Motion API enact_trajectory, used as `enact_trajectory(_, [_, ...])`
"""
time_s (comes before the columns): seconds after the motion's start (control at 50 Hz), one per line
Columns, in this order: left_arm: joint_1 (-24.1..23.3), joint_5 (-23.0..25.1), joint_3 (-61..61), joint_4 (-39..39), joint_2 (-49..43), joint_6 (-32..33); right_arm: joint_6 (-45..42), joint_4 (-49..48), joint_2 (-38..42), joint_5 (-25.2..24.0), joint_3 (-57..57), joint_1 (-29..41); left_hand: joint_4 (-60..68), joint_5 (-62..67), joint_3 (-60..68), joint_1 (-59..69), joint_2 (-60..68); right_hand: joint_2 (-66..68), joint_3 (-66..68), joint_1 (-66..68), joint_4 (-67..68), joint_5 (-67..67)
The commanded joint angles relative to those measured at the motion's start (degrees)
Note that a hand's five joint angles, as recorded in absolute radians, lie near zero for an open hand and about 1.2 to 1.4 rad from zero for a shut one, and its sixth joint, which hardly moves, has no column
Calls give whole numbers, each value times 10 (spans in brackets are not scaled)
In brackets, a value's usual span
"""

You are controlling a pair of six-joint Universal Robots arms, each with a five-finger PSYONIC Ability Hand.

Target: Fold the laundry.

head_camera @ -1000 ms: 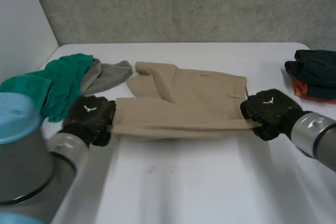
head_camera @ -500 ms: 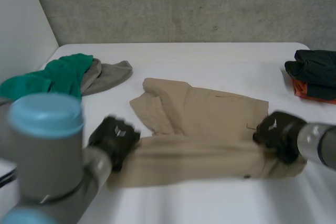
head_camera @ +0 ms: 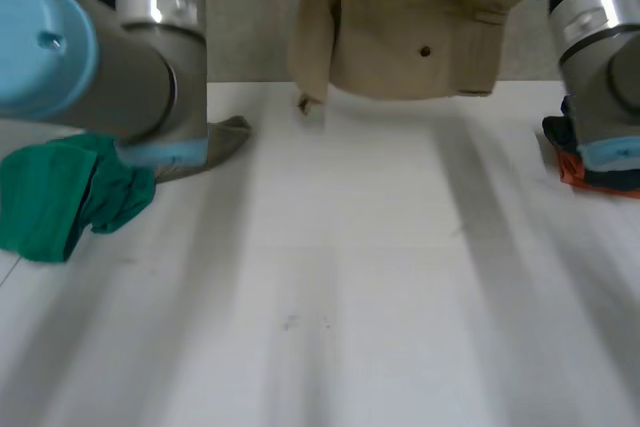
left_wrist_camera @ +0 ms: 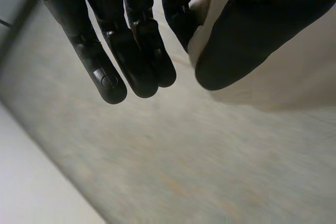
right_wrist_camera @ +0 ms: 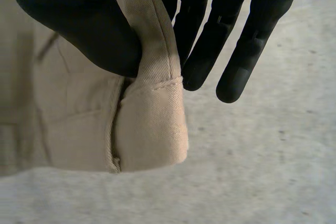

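Tan shorts [head_camera: 410, 17] hang in the air above the far half of the white table [head_camera: 350, 297], held up at both ends; a button and a seam face me. In the left wrist view my left hand [left_wrist_camera: 131, 40] pinches an edge of the tan cloth [left_wrist_camera: 294, 77] between its thumb and straight fingers. In the right wrist view my right hand [right_wrist_camera: 79, 24] pinches a hemmed corner of the shorts [right_wrist_camera: 147, 129] between thumb and fingers. Both arms are raised high, the left arm [head_camera: 120, 37] large at the near left, the right arm [head_camera: 600, 37] at the far right.
A green garment [head_camera: 70, 197] lies crumpled at the table's left edge with a grey cloth [head_camera: 225, 142] beside it. A dark folded pile with orange under it [head_camera: 600, 162] sits at the right edge. A concrete wall stands behind the table.
Both hands have lifted the shorts off the table and high into the air. The shorts now hang instead of lying flat.
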Motion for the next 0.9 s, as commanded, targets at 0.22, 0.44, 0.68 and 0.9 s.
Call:
enact_trajectory(0.22, [-11, -10, -290, -45, -48, -47, 25, 84, 139, -9, 101, 32, 112, 123, 116, 144, 115, 124, 114, 180, 110, 121])
enact_trajectory(0.44, [-21, -27, -393, -160, 71, -49, 22, 269, 46, -3, 165, 31, 112, 123, 116, 144, 115, 124, 114, 180, 110, 121])
enact_trajectory(0.68, [-87, -72, -498, -454, 238, -53, -38, 548, -66, -5, 272, 23, 112, 123, 116, 144, 115, 124, 114, 180, 110, 121])
enact_trajectory(0.9, [-139, -86, -468, -524, 237, -100, -90, 520, -91, -5, 348, 22, -120, -109, -116, -88, -117, 124, 114, 180, 110, 121])
